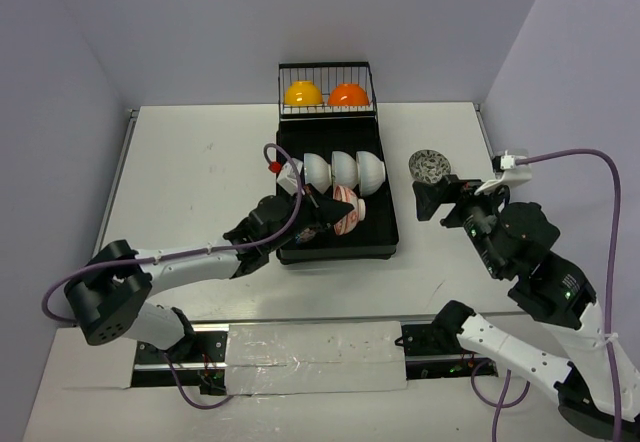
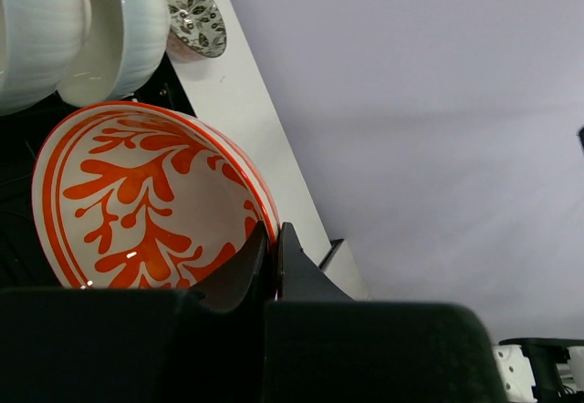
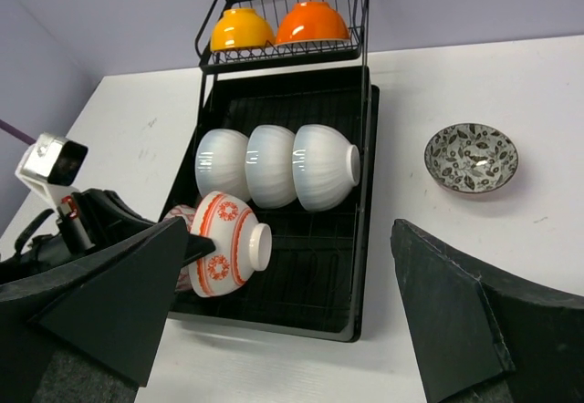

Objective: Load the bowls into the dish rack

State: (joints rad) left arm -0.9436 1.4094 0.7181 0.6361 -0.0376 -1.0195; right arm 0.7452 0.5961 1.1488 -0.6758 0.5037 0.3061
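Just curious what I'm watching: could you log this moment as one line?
left gripper: shut on red bowl rim, at rack | right gripper: open, empty, near grey bowl on table

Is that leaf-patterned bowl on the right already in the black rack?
No, the leaf-patterned bowl sits on the table to the right of the rack, apart from it.

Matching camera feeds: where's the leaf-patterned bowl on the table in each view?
Top external: leaf bowl on the table, right of the rack.
Left wrist: top left, beyond the white bowls.
Right wrist: right of centre, right of the rack.
Shared landmark: the row of three white bowls in the rack.
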